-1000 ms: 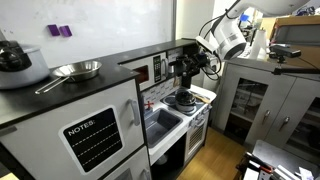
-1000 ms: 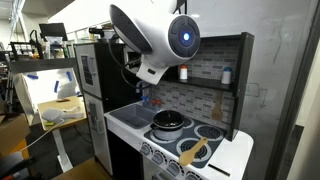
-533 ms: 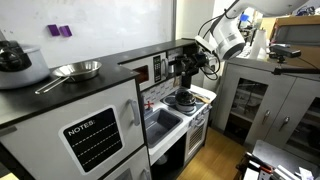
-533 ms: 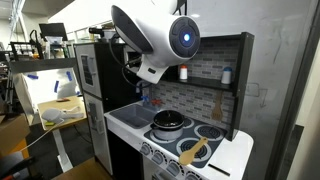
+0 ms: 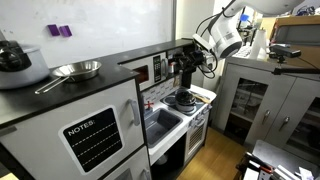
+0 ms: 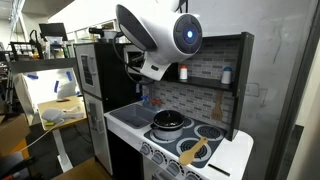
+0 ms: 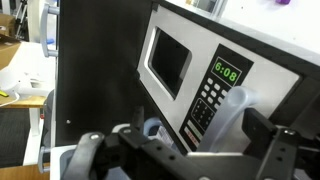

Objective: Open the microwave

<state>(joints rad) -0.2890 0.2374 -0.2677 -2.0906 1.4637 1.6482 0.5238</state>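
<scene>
Wrist view: my gripper [image 7: 185, 150], jaws spread wide and empty, faces the microwave [image 7: 172, 62], which lies straight ahead and slightly above. Its door is shut, and the window sits left of the keypad [image 7: 208, 100]. An exterior view shows the microwave [image 5: 148, 72] tucked under the countertop [image 5: 70, 95]; the wrist camera resolves the keypad best.

Toy-kitchen surfaces only. Black top [image 5: 70, 97] on left unit in an exterior view: steel frying pan [image 5: 76, 70] flat on it, handle toward near-left; light grey pot [image 5: 15, 60] at far-left edge, partly cut off. White counter [image 6: 124, 118] lower down: sink basin [image 5: 160, 122] set into it, stove burners [image 6: 212, 132] to the right. Black pot [image 6: 168, 121] sits on a front burner, wooden utensil [image 6: 193, 152] lies across the other front burner. Whole unit stands on wood floor [image 5: 225, 152].
</scene>
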